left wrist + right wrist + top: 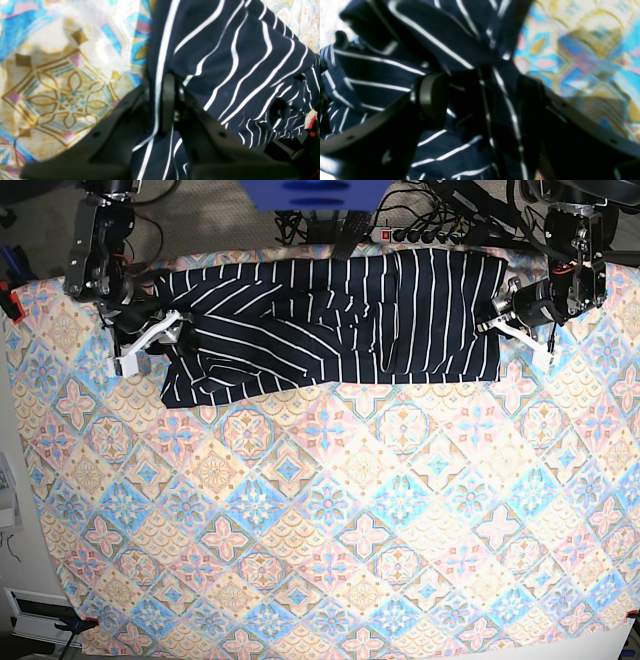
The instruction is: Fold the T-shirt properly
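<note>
The left gripper [160, 100] pinches the T-shirt [330, 320] hem; the right gripper [480, 100] gapes around loose cloth, so pulling now risks skewing the fold.

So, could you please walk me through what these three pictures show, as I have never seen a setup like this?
This is a robot with two arms. The base picture looks down on a table under a patterned tablecloth; the other two come from cameras on the wrists. Along the far edge lies a dark striped T-shirt, spread sideways and partly folded. The left gripper, on the right in the base picture, has its fingers pinched shut on the shirt's edge. The right gripper, on the left there, has its fingers spread wide with bunched cloth between them; it does not seem to be gripping it.
</note>
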Controlling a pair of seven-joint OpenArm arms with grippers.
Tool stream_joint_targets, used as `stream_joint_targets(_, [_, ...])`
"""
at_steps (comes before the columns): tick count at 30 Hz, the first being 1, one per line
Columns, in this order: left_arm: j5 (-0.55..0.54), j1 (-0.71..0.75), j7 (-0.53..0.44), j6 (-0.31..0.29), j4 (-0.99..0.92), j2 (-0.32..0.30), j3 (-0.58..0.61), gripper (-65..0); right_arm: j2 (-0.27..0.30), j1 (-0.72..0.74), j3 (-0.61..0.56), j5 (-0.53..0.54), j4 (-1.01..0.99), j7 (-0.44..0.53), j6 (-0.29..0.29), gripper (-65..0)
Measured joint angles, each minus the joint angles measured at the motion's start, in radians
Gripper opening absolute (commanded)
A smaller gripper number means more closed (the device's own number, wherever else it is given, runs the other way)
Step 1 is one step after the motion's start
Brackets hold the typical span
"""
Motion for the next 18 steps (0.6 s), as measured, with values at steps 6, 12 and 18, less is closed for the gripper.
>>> stream_joint_targets(6, [0.000,0.000,0.000,0.000,0.000,0.000,0.000,-65.0,0.003,0.016,0.009,0.015,-0.072,-0.028,0.094,-23.7])
stream_joint_targets(12, [0.000,0.000,0.000,0.000,0.000,0.000,0.000,-65.0,0.002,0.022,0.001,0.019,-0.088,-0.015,0.093,-23.8])
stream_joint_targets(18, [0.000,0.000,0.000,0.000,0.000,0.000,0.000,-65.0,0.002,0.030,0.002,0.019,-0.087,-0.063,0.134,-24.3])
